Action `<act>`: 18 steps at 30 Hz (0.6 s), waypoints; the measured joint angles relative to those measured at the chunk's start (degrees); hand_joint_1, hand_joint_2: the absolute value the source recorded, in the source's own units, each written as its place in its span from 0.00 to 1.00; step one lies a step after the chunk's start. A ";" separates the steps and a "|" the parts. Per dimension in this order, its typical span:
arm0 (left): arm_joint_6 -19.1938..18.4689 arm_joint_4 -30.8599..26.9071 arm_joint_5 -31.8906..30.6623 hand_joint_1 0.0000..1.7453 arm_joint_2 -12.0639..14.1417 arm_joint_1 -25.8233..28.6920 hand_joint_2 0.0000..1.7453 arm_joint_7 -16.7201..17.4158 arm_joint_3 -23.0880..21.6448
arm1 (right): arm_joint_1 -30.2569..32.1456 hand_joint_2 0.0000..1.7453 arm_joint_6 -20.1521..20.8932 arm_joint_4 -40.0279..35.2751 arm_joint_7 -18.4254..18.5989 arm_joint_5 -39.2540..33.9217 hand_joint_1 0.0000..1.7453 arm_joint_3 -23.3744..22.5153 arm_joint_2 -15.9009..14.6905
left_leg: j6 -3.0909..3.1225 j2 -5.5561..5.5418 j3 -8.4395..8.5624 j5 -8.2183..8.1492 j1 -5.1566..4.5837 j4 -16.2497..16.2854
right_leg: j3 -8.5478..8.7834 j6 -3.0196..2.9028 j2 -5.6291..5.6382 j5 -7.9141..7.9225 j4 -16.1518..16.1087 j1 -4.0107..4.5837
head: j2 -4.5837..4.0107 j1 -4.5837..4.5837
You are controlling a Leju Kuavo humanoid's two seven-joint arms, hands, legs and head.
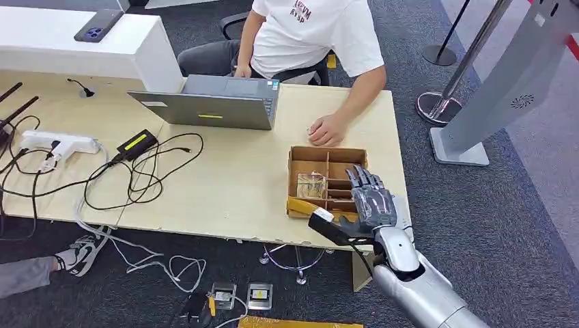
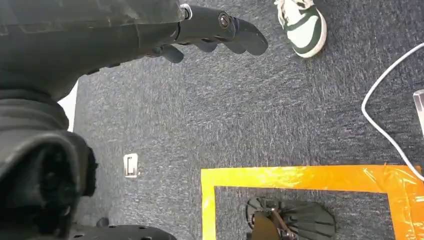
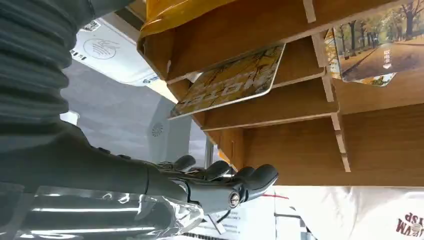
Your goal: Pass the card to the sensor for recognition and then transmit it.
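Observation:
A wooden divided box (image 1: 328, 151) stands near the table's right front corner. A card with a yellow autumn picture (image 3: 230, 82) leans in one slot of the box (image 3: 285, 145), and another picture card (image 3: 380, 52) lies in a neighbouring slot. In the head view a card (image 1: 312, 185) sits in the left compartment. My right hand (image 1: 372, 199) hovers over the box's right side with fingers stretched flat and nothing in them (image 3: 220, 184). The grey stand (image 1: 509, 92) rises to the right of the table. My left hand (image 2: 210, 27) hangs over the carpet, holding nothing.
A person in a white shirt sits behind the table with one hand (image 1: 326, 130) resting just beyond the box. A grey laptop (image 1: 212, 102), a power brick and tangled cables (image 1: 147, 171) cover the table's middle and left. Barrier posts (image 1: 440, 102) stand by the grey stand.

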 joint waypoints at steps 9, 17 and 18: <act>0.04 0.00 -1.22 0.00 -0.04 0.03 0.00 0.02 0.52 | -0.17 1.00 -0.55 1.29 0.48 -0.94 0.00 -0.02 0.24 | 0.00 0.00 0.01 0.00 0.00 0.00 | 0.00 0.00 0.00 0.00 0.00 0.00 | 0.02 0.00; 0.02 0.00 -1.75 0.00 -0.04 0.01 0.00 0.02 1.42 | -0.38 1.00 -0.55 2.06 0.64 -1.38 0.07 0.00 0.26 | 0.00 0.00 0.01 0.00 0.00 0.00 | 0.00 0.00 0.00 0.00 0.00 0.00 | 0.02 0.00; 0.00 0.00 -1.81 0.00 -0.04 0.01 0.00 0.02 1.55 | -0.43 1.00 -0.61 2.14 0.50 -1.51 0.23 0.00 0.26 | 0.00 0.00 0.00 0.00 0.00 0.00 | 0.00 0.00 0.00 0.00 0.00 0.00 | 0.02 0.00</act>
